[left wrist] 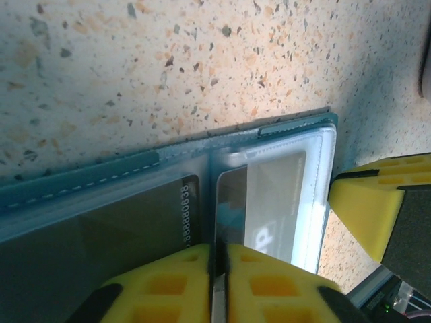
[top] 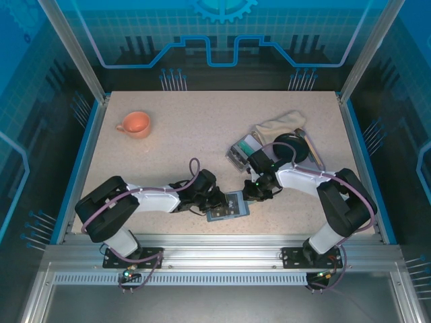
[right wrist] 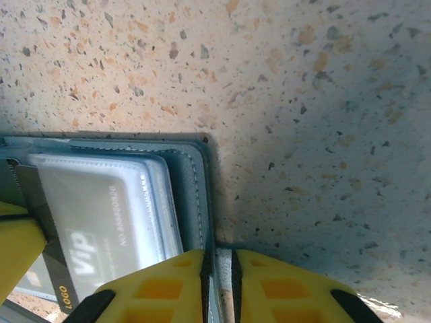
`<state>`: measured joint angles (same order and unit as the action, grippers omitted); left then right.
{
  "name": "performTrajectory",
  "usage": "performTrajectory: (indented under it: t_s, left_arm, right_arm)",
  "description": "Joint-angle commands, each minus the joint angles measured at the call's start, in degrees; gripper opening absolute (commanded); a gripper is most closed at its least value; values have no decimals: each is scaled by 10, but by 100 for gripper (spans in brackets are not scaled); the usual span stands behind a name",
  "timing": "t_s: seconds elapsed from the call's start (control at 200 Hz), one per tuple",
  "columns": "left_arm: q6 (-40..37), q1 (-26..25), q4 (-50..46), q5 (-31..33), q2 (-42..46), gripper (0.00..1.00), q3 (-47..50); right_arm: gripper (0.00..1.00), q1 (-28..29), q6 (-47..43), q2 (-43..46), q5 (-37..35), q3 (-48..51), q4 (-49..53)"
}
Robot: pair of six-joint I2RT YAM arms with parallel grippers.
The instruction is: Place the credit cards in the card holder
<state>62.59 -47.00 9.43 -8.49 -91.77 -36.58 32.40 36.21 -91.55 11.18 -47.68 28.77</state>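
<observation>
Evidently left gripper [left wrist: 217, 261] and right gripper [right wrist: 219, 261] are each slightly open at the card holder [top: 229, 204] (lying open).

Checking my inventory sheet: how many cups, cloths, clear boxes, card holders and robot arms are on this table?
orange cup: 1
beige cloth: 1
clear plastic box: 1
card holder: 1
robot arms: 2
Total: 6
</observation>
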Motion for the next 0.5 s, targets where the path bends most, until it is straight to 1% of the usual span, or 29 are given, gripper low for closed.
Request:
performTrajectory:
  t_s: [0.0,0.175,0.38,0.495]
  left_arm:
    - [-11,-5,-14,-15,3,7,3]
    - [-1,-7,4,-27,-27,4,-18]
    - [11,-13,40,-42,-57,5,-33]
    - [14,-20,40,-41,-62,5,-40]
  right_arm:
    - [17,-3,-1,-7,20,8,-4]
    - [16,1,13,-6,38,19,-20]
    - [16,4,27,-2,43,30,-30]
    - [16,4,26,-1,39,30,-25]
